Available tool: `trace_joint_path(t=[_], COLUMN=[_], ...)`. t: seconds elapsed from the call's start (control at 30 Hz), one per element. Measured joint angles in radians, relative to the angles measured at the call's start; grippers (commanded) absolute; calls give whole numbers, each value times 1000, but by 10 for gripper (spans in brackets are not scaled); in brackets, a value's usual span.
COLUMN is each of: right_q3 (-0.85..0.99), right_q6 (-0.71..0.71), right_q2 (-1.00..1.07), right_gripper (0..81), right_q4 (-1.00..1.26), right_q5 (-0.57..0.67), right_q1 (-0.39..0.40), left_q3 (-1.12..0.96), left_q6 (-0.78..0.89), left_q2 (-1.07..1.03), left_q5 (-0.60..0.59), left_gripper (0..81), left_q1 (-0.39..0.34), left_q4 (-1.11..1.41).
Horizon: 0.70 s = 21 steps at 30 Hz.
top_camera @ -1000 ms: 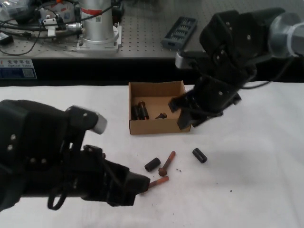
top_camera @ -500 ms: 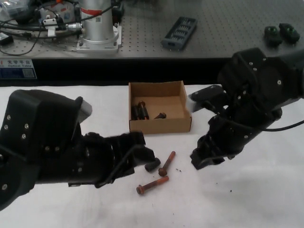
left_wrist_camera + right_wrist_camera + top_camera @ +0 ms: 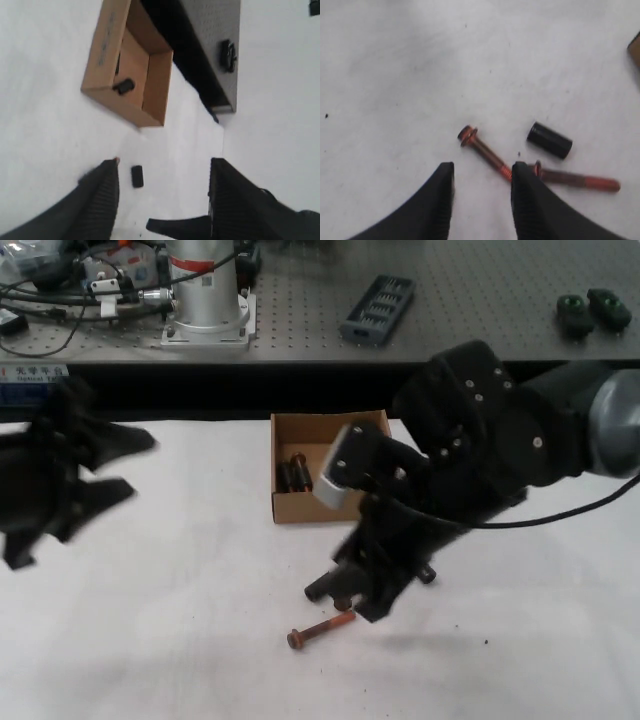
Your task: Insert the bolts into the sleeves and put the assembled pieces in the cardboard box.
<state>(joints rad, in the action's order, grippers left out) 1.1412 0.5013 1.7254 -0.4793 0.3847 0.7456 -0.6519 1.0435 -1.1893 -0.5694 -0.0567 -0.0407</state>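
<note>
White table (image 3: 150, 660) surface, with a perforated bench behind. Nearest, one bolt (image 3: 320, 628) lies loose. Just beyond it the right pincer (image 3: 482, 171) hangs released, fingers (image 3: 437, 200) apart, the bolt's threaded end by one fingertip. A second bolt (image 3: 576, 181) and a sleeve (image 3: 549, 140) lie just beside. Another sleeve (image 3: 137, 176) lies apart, nearer the box (image 3: 335, 505). Dark pieces (image 3: 293, 475) lie inside the box. The left pincer (image 3: 164, 165) is released, held above the table's left side.
</note>
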Motion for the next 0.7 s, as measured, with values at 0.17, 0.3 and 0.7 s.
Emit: trace_joint_path(t=[0.17, 0.3, 0.7], right_q3=[0, 0, 0], right_q6=[-49, -55, -55], right_q2=[84, 133, 189], right_gripper=[284, 284, 284], right_q4=[15, -12, 20], right_q5=[14, 16, 23], right_q1=[13, 18, 21], left_q3=[0, 0, 0], left_q6=[-54, -59, -59], left_q2=[42, 42, 44], left_q5=[5, 5, -15], left_gripper=[401, 401, 401], left_q1=[84, 100, 100], left_q4=[0, 0, 0])
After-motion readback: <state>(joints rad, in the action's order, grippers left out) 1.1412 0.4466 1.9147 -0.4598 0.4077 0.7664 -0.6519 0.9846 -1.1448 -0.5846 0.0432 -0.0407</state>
